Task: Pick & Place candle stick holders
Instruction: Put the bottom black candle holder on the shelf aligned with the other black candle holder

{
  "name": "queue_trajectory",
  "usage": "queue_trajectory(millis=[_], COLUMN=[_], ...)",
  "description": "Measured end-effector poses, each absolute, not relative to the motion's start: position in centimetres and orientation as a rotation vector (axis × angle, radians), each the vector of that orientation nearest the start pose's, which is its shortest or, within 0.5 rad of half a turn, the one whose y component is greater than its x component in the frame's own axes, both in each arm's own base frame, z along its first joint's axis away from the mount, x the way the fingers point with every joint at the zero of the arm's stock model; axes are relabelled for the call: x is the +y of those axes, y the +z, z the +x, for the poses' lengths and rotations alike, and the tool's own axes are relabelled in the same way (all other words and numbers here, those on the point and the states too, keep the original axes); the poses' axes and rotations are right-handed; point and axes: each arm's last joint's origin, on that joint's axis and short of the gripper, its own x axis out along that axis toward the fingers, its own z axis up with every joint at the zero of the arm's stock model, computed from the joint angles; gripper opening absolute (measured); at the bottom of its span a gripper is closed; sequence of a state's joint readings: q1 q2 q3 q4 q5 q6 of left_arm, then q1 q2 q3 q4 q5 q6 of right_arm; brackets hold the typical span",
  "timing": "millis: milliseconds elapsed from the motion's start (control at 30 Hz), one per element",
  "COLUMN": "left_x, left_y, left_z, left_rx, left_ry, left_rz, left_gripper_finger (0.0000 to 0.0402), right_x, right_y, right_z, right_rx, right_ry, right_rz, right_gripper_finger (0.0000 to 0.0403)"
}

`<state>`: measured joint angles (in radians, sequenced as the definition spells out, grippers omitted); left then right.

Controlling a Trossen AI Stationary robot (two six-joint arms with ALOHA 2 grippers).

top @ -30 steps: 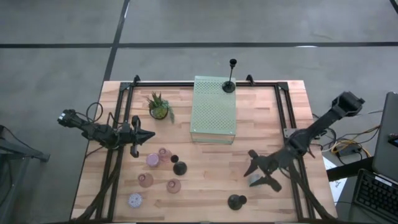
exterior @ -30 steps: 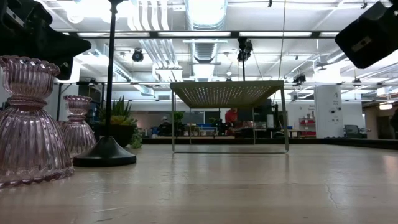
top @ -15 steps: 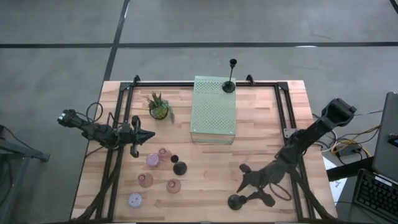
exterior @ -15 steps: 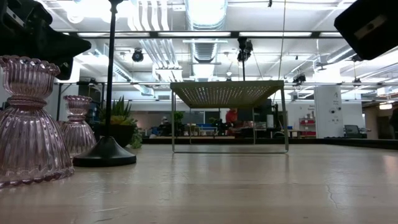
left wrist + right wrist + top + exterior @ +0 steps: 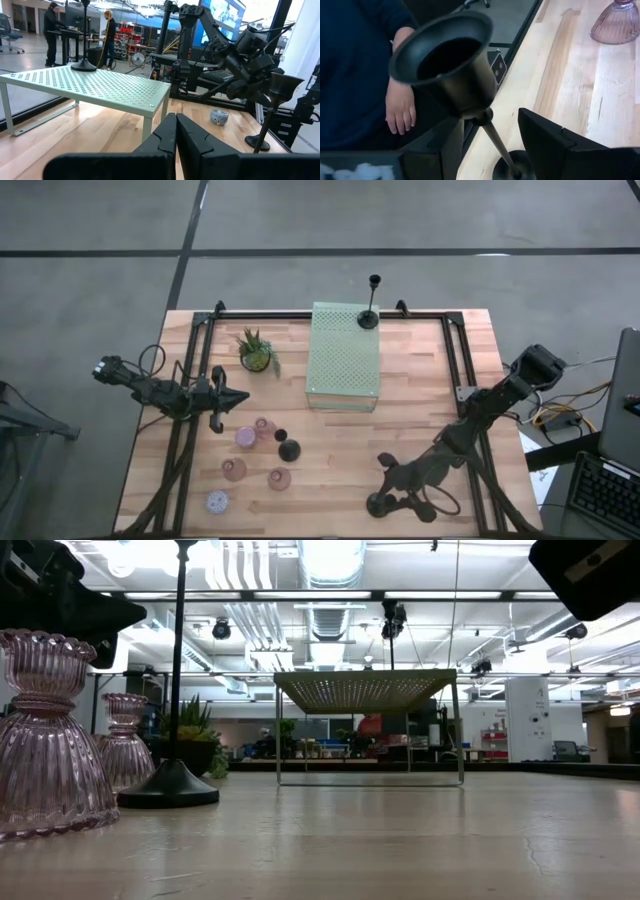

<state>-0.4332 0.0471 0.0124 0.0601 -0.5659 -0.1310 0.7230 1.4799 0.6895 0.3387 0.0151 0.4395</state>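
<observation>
Right wrist view: the right end effector (image 5: 485, 150) stands open astride the stem of the black candle stick holder (image 5: 452, 60), upright near the worktop's (image 5: 330, 450) front edge. Centre on the stem, then close gently so it stays upright. Left end effector (image 5: 240, 398) waits closed, empty.

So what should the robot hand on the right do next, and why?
Probably close its fingers on the stem. The right gripper is open around the black candle stick holder near the table's front edge, one finger beside the thin stem, not yet gripping. The left gripper waits, shut.
</observation>
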Motion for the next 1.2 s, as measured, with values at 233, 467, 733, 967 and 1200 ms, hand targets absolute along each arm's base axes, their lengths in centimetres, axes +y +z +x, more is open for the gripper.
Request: queue_trajectory(millis=[233, 467, 733, 967, 1200], left_x=[-2.6, -2.6, -2.6, -2.6, -2.6], left_y=[17.0, 17.0, 17.0, 17.0, 17.0], left_z=[9.3, 9.3, 9.3, 9.3, 9.3], left_rx=[-0.034, -0.035, -0.036, -0.037, -0.037], left_ry=[0.131, 0.131, 0.131, 0.13, 0.13], left_rz=[-0.145, -0.145, -0.146, -0.146, -0.146], left_gripper_finger=[0.0012, 0.0012, 0.0012, 0.0012, 0.0012], right_x=[19.8, 19.9, 19.8, 18.7, 15.9], right_y=[19.6, 19.7, 20.0, 21.7, 25.3], right_z=[22.1, 22.1, 22.1, 22.1, 21.3], right_rx=[0.557, 0.531, 0.5, 0.433, 0.305], right_ry=[0.6, 0.61, 0.628, 0.579, 0.476], right_rz=[0.238, 0.185, 0.143, 0.144, 0.134], right_gripper_finger=[0.0133, 0.0067, 0.0015, 0.0018, 0.0018])
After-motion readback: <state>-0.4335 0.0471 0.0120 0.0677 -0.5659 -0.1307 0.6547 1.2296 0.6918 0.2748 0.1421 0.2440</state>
